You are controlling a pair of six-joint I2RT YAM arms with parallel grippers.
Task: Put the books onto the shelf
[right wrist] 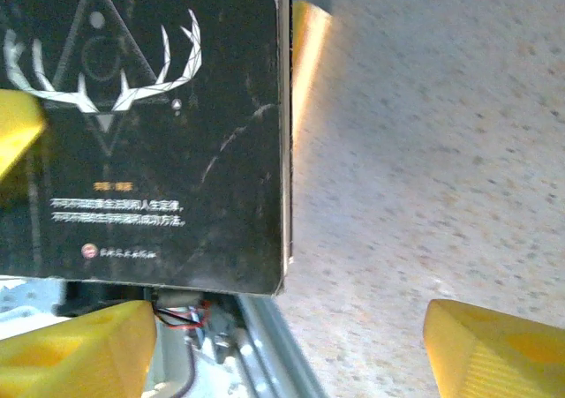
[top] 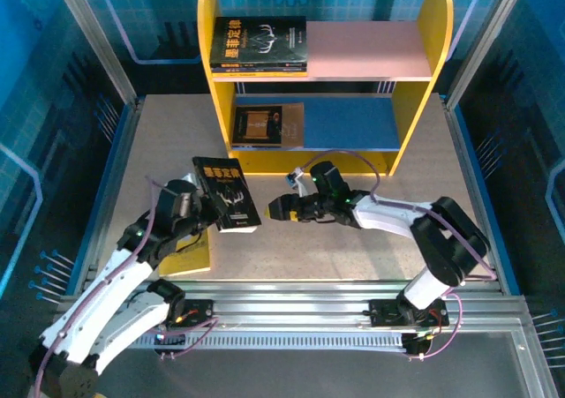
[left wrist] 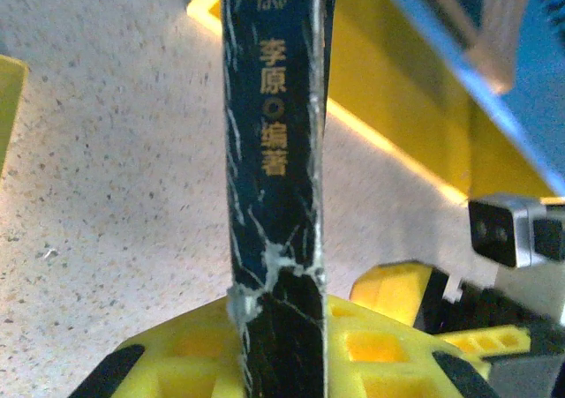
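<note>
top external: left gripper (top: 201,206) clamps black book (top: 231,195); right gripper (top: 281,209) spread wide beside it, shelf (top: 425,54) beyond.

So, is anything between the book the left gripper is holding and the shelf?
Nothing visible: bare table lies between the black book in the left gripper and the shelf. The open right gripper sits beside it, off that line.

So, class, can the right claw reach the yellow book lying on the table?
Probably not: the yellow book lies under the left arm, and the left claw, shut on the black book, stands between it and the open right claw.
</note>
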